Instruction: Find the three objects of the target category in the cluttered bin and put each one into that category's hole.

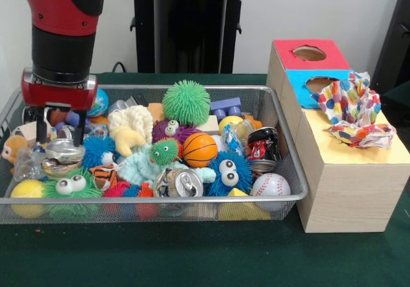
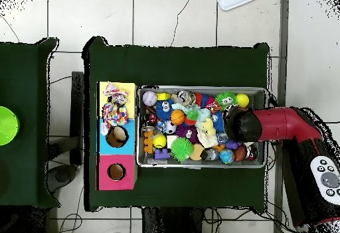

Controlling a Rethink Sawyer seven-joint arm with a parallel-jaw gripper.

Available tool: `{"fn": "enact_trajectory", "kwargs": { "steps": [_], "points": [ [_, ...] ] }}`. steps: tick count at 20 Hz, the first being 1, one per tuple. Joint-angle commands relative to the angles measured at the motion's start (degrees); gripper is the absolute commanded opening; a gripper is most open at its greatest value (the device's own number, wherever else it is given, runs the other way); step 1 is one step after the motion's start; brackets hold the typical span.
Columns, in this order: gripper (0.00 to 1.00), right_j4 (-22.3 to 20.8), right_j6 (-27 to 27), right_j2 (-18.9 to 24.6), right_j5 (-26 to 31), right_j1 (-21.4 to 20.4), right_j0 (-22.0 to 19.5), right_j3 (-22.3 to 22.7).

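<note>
A robotics lab: pedestal-mounted arm [image 1: 61,24], green-clothed table [image 1: 192,255], tiled floor [image 2: 166,18].

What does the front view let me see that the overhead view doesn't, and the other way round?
Only the front view shows the end effector reaching down into the wire basket, plus toy details: googly eyes, a baseball and crushed cans. Only the overhead view shows the whole green table, the tiled floor, a bright green round thing at the left edge, and a remote-like pad on the arm. Both show the basket of toys, the wooden box with red, blue and yellow sections, and polka-dot cloth bunched on the yellow section.
</note>
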Motion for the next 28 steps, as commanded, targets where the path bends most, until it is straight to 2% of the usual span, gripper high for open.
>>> {"fn": "enact_trajectory", "kwargs": {
  "steps": [1,7,10,18,28],
  "points": [
    [1.0,-1.5,-14.6,2.0,2.3,-2.2,-1.8,4.9],
    [1.0,2.4,-17.1,3.4,6.4,-8.7,-3.7,9.3],
    [1.0,3.2,-17.0,3.8,7.5,-9.9,-4.0,10.1],
    [1.0,-1.8,-11.1,1.7,0.3,-4.5,-3.6,10.1],
    [1.0,-4.8,-5.5,-0.2,-4.2,-2.4,-2.4,11.4]
  ]
}}
